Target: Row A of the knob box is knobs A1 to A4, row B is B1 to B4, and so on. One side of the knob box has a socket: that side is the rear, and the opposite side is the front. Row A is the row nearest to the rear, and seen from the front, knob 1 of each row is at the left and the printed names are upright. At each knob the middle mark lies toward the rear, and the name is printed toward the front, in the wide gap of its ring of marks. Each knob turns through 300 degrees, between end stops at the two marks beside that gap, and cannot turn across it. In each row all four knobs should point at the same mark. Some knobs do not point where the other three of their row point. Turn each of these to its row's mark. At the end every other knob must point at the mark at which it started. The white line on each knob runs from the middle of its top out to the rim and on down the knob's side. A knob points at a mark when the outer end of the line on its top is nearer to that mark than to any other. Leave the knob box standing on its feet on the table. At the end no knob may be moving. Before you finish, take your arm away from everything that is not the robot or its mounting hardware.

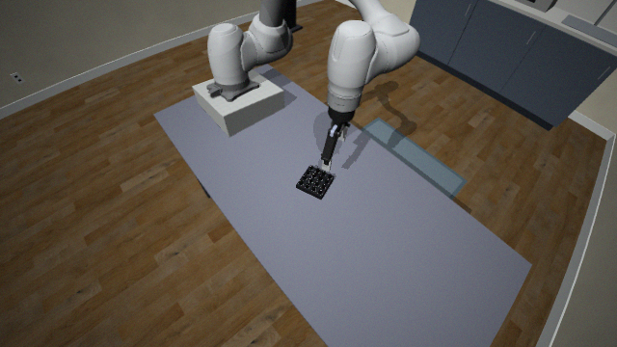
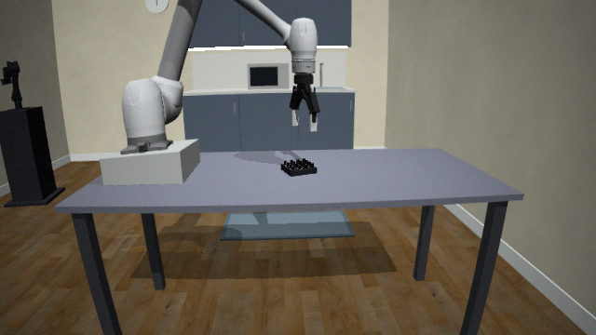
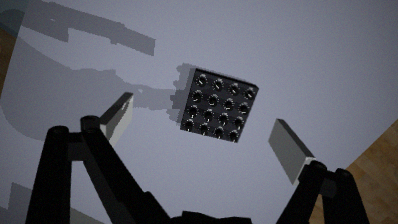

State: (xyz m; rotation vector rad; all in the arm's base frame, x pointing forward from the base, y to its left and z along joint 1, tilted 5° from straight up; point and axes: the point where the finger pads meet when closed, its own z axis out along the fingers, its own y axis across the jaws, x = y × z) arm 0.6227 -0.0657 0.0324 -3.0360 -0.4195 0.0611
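A two-fingered black claw (image 1: 335, 146) (image 2: 304, 120) (image 3: 204, 118) hangs wide and empty above the square black knob box (image 1: 315, 182) (image 2: 302, 167) (image 3: 219, 106), center frame. Likely next: checking rows or withdrawing.

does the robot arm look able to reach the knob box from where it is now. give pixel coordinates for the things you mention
Probably yes: the open gripper (image 2: 304, 122) (image 3: 204, 118) hangs above the knob box (image 1: 315, 182) (image 2: 299, 170) (image 3: 219, 105), and nothing visible stands between them.

Arm base (image 1: 233, 92) bolted on white block (image 1: 251, 120) at one end of counter (image 1: 366, 241). End effector (image 1: 332, 145) points down well above knob box (image 1: 315, 182), its open fingers on either side of the box in wrist view. Knob pointings too small to read.
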